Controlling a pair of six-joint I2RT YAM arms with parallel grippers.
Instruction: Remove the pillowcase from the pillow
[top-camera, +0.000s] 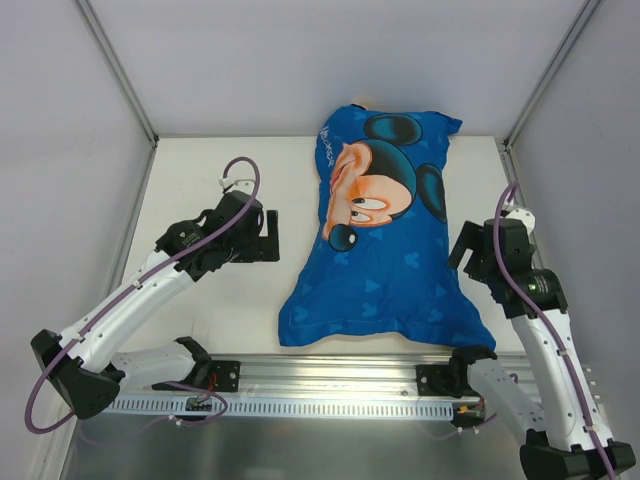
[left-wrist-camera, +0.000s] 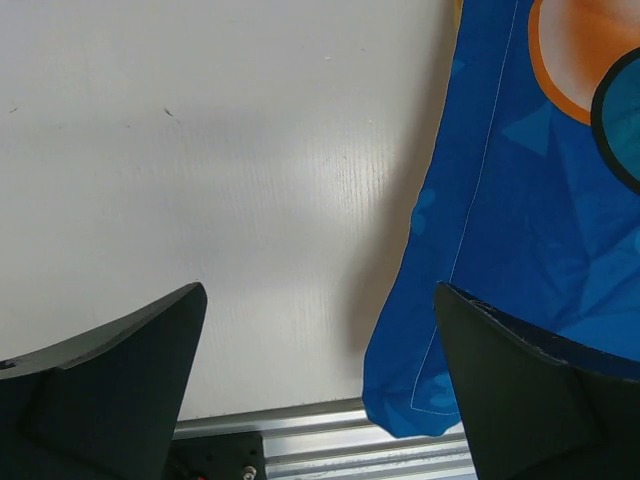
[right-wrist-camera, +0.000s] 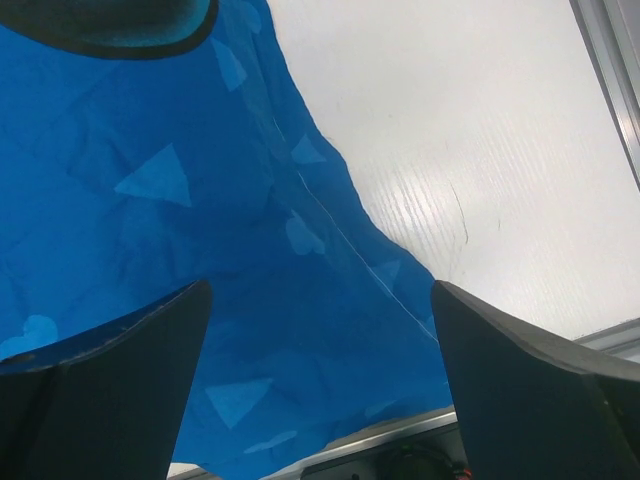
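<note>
The bright blue pillowcase (top-camera: 385, 250) with the Mickey Mouse face lies in the middle of the table, its near end at the front rail. The pillow is hidden inside it. My left gripper (top-camera: 262, 237) is open and empty, left of the pillowcase and apart from it. In the left wrist view the pillowcase's near left corner (left-wrist-camera: 500, 260) lies by the right finger (left-wrist-camera: 540, 390). My right gripper (top-camera: 468, 247) is open and empty at the pillowcase's right edge. In the right wrist view blue fabric (right-wrist-camera: 220, 260) fills the space between the fingers (right-wrist-camera: 100, 390).
An aluminium rail (top-camera: 330, 385) runs along the table's near edge, with the arm bases on it. White walls with metal posts (top-camera: 118, 70) enclose the table on the left, back and right. Bare white tabletop (top-camera: 210, 190) lies left of the pillowcase.
</note>
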